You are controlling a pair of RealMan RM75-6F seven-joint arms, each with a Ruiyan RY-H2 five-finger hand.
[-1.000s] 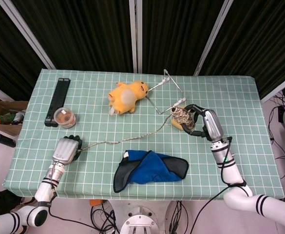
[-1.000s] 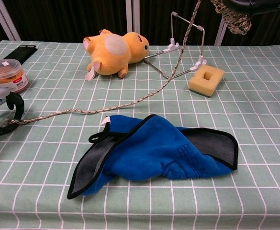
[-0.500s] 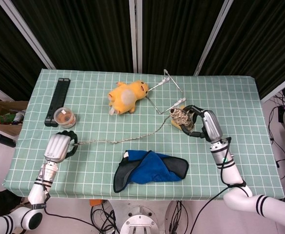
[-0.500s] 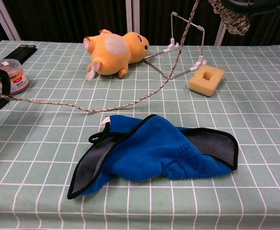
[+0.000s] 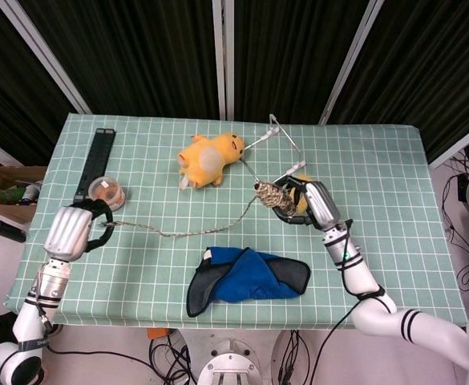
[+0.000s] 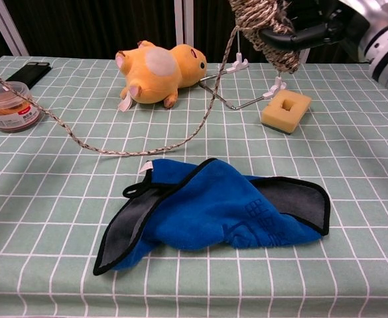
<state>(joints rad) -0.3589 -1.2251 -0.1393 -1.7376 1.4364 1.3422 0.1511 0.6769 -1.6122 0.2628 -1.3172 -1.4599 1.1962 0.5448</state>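
Note:
My right hand grips a wound bundle of braided rope above the table, seen high in the chest view as the rope bundle in the right hand. From it a loose rope strand sags to the cloth-covered table and rises to my left hand, which holds its end near the left edge. The strand touches down behind the blue cloth. The chest view does not show the left hand.
A yellow plush toy lies at the back middle beside a wire stand. A yellow sponge sits below the right hand. A small jar and a black bar are at the left. The blue cloth lies near the front.
My left hand has lifted the rope end, raising the strand off the table. The right hand has carried the bundle leftward, toward the plush toy.

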